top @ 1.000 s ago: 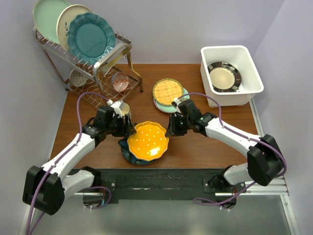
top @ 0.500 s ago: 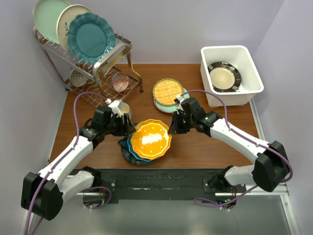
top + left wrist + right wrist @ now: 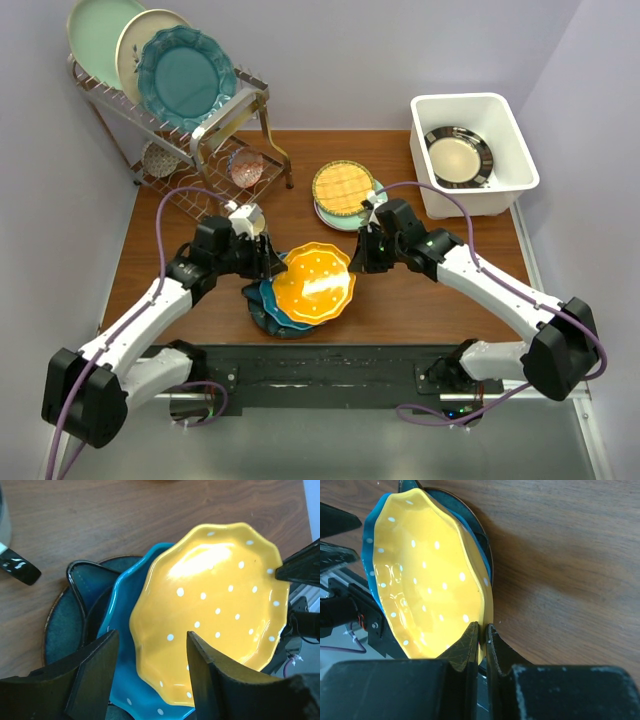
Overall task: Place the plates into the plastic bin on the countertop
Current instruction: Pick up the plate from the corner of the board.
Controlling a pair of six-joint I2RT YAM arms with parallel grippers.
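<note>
An orange scalloped plate [image 3: 313, 283] with white dots is tilted above a blue dotted plate [image 3: 270, 300] and a dark teal plate [image 3: 256, 314] at the front centre of the countertop [image 3: 430, 295]. My right gripper [image 3: 358, 262] is shut on the orange plate's right rim [image 3: 487, 605]. My left gripper [image 3: 270, 262] is open at the plate's left edge, its fingers [image 3: 97, 675] on either side of that edge [image 3: 165, 680] without pinching it. A yellow lattice plate [image 3: 343, 185] lies on a pale green plate [image 3: 374, 213]. The white bin [image 3: 465, 100] holds a black-rimmed cream plate [image 3: 457, 156].
A wire rack [image 3: 215, 125] at the back left holds upright mint, cream and teal plates [image 3: 185, 80]. A small cream cup [image 3: 252, 220] stands just behind my left gripper. The bin sits at the back right corner, walls close behind it.
The orange plate has shifted slightly right and tipped more steeply, held at its right rim by my right gripper. My left gripper has followed a little to the right.
</note>
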